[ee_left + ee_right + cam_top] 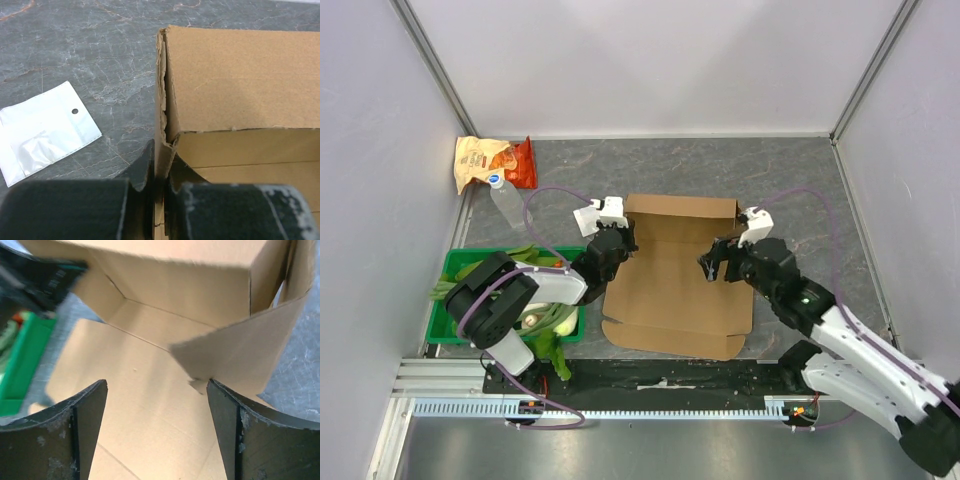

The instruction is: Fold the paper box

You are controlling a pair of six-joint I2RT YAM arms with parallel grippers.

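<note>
Snack bag: the orange-and-tan snack bag [485, 162] is lying in the far left corner of the worktop [800, 190], well off to the left of the left claw.
Bottle: a clear bottle [508, 205] is lying just this side of the bag, left of the left claw.
Green crate: the green crate [450, 338] is sitting left of and nearer than the left claw. It is holding leafy greens and something pale, with the left arm hiding part of the load.
Left claw: the left claw [620, 240] is pinching the paper box's raised left wall, with the jaws closed on the cardboard edge.
Paper box: the paper box [675, 285] is lying between the two claws, its base flat on the worktop. Its far wall is standing up and its near flap is lying flat.
Right claw: the right claw [720, 262] is hovering over the box's right side with the jaws wide apart, gripping nothing.
Left wrist view: a small clear plastic pouch [45, 132] is lying on the worktop left of the claw [160, 167]. The top view is showing it too.
Right wrist view only: a right-hand flap [240, 350] is tilting up, its corner just beside the claw's [156, 385] right finger. Whether they are touching, I cannot tell.
</note>
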